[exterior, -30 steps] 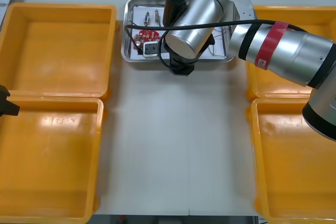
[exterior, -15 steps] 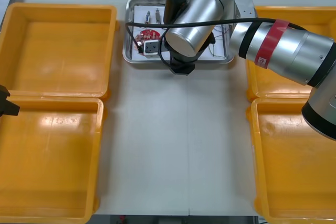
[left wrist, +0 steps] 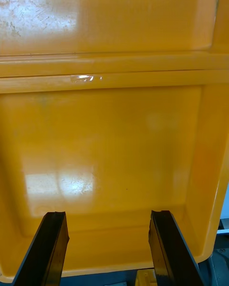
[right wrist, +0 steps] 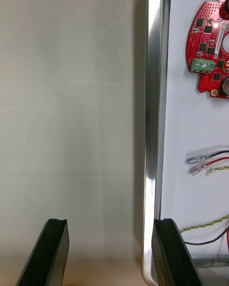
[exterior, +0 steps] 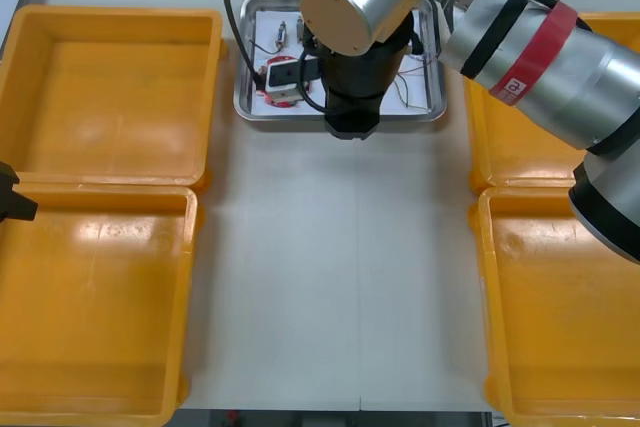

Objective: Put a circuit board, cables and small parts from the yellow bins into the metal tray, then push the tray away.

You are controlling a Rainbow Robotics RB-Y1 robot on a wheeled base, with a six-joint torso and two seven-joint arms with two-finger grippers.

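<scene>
The metal tray [exterior: 340, 115] lies at the table's far middle, white inside. It holds a round red circuit board [exterior: 272, 84], red and yellow cables [exterior: 412, 87] and small metal parts [exterior: 290, 32]. My right arm [exterior: 365, 7] hangs over the tray's near rim. In the right wrist view my right gripper [right wrist: 110, 252] is open. The tray's rim [right wrist: 153, 100] runs just inside one finger, with bare table between the fingers. Past that rim lie the circuit board [right wrist: 212, 52], the red and yellow cables [right wrist: 210, 162] and a black cable [right wrist: 205, 240]. My left gripper [left wrist: 107, 248] is open over a yellow bin.
Two yellow bins [exterior: 110, 97] [exterior: 95, 307] stand at the left and two [exterior: 505, 152] [exterior: 560, 317] at the right, their floors bare. The left arm [exterior: 12, 197] rests at the left edge between the left bins. Light table [exterior: 335, 267] stretches between the bins.
My right wrist has swung round and risen toward the camera, now covering the tray's middle. The tray has barely shifted. The left arm has not moved.
</scene>
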